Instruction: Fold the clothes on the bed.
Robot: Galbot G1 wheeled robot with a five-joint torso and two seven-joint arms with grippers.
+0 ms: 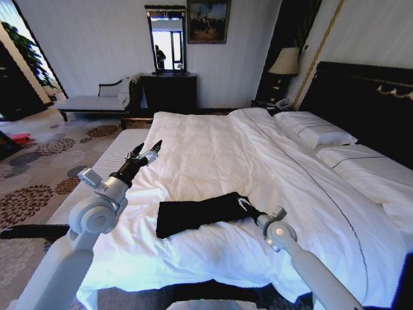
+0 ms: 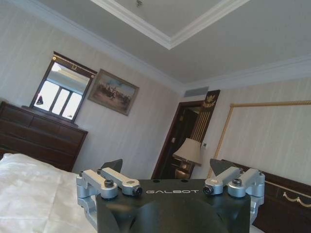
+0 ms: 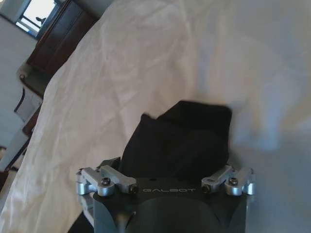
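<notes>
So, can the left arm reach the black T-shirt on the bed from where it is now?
Probably yes. The left pincer is raised above the white duvet, open and pointing away, and nothing lies between it and the black T-shirt. The right pincer is at the shirt's other end.
</notes>
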